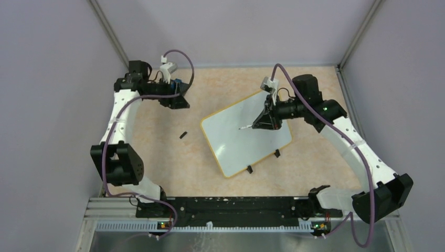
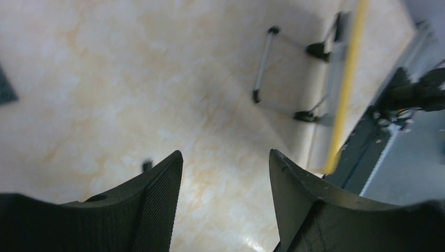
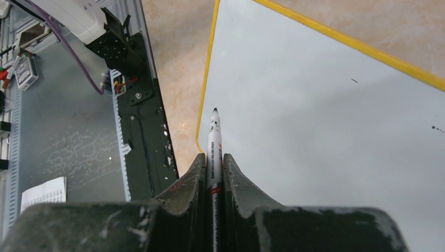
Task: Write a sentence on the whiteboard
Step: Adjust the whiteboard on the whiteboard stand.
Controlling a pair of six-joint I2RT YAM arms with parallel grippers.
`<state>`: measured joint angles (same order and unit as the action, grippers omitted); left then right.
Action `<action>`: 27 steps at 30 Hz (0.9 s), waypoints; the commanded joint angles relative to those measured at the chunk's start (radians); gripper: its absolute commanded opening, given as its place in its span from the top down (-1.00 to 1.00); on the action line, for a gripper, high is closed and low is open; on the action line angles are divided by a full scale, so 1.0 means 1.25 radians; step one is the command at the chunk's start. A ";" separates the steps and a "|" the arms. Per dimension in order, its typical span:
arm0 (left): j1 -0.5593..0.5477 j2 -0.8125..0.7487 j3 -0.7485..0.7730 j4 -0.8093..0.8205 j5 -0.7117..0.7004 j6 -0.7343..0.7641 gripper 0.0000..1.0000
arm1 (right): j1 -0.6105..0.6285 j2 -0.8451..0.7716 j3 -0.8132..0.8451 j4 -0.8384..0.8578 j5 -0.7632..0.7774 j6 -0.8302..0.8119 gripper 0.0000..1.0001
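Observation:
The whiteboard [image 1: 246, 137], white with a thin yellow rim and black clip feet, lies tilted in the middle of the table. Its face is blank; no sentence shows on it. My right gripper [image 1: 261, 124] is shut on a white marker [image 3: 214, 149] with its black tip uncapped, held over the board's middle. In the right wrist view the tip points toward the board's [image 3: 325, 121] near-left yellow edge. My left gripper [image 2: 225, 173] is open and empty, held over bare table at the far left [image 1: 178, 101]. The board's edge [image 2: 346, 84] and wire stand show in the left wrist view.
A small black cap [image 1: 183, 135] lies on the table left of the board. A small dark plate with blue blocks [image 1: 176, 86] sits by the left gripper. A black rail [image 1: 225, 206] runs along the near edge. Grey walls enclose the table.

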<state>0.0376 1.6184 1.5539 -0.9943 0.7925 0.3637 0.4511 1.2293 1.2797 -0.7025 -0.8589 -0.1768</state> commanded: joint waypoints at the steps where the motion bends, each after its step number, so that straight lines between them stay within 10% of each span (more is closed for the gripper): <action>1: 0.005 -0.077 0.015 0.060 0.303 -0.076 -0.31 | 0.013 0.003 0.049 0.011 0.009 -0.034 1.00; 19: -0.201 0.049 0.038 0.184 0.304 -0.189 -0.29 | 0.013 -0.010 0.067 -0.010 -0.021 -0.049 1.00; 27: -0.257 0.103 0.057 0.183 0.263 -0.157 0.06 | 0.016 -0.014 0.061 -0.027 -0.031 -0.058 1.00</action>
<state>-0.2604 1.7344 1.5787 -0.7853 1.1385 0.1341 0.4572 1.2339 1.3186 -0.7300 -0.8749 -0.2192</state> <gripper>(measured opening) 0.523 0.105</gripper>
